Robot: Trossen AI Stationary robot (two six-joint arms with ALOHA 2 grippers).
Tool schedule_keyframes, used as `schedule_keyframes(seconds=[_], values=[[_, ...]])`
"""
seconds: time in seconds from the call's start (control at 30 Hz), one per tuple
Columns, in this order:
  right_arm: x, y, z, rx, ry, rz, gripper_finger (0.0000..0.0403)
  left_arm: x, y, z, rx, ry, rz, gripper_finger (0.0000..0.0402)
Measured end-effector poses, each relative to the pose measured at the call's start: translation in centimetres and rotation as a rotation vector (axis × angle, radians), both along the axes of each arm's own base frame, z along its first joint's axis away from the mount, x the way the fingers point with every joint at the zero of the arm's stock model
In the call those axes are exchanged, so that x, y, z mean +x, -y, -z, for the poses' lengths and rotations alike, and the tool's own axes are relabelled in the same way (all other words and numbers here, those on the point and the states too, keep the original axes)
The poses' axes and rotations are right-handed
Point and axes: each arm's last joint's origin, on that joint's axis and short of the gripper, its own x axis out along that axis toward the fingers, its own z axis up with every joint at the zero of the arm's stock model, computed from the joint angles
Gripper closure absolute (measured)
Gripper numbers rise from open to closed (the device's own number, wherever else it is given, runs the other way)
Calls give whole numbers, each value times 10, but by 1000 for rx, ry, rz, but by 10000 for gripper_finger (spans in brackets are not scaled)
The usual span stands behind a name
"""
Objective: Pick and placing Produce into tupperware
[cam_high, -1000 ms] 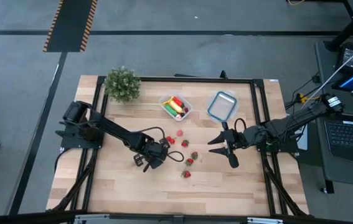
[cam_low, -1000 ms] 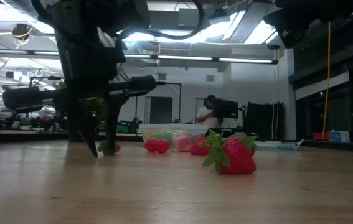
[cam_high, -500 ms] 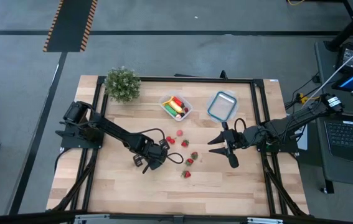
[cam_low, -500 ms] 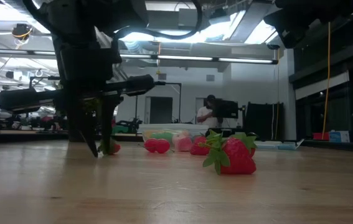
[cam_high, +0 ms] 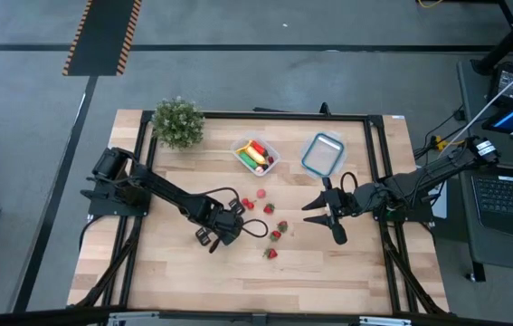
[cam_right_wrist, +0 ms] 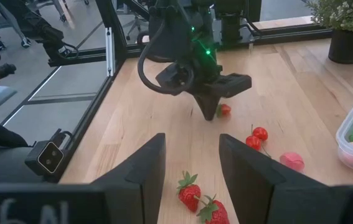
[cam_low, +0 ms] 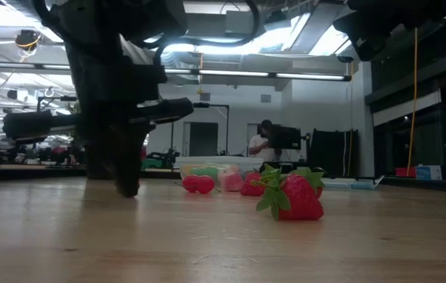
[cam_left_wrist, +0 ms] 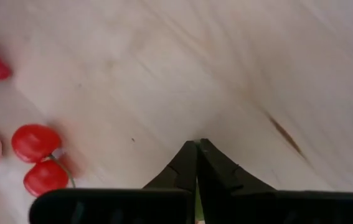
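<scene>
Closed since before, left end effector [cam_left_wrist: 196, 163] is down at a strawberry [cam_right_wrist: 225, 110]; right end effector [cam_right_wrist: 192, 171] open.

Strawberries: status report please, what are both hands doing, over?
Left hand shut, tips down on the table at a small strawberry; grip unclear. Right hand open, empty, waiting. Tupperware part-filled; nothing blocking.
</scene>
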Motion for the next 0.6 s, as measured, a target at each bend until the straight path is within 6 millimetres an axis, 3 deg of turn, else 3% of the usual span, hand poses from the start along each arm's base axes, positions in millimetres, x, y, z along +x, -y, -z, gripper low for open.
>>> schedule_keyframes(seconds=[0.23,0.6], values=[[0,0,0,0,0,0,251,8,1,-11,-46,150,-114,401],[0,0,2,-5,-15,0,251,-1,1,-48,-163,221,-129,401]])
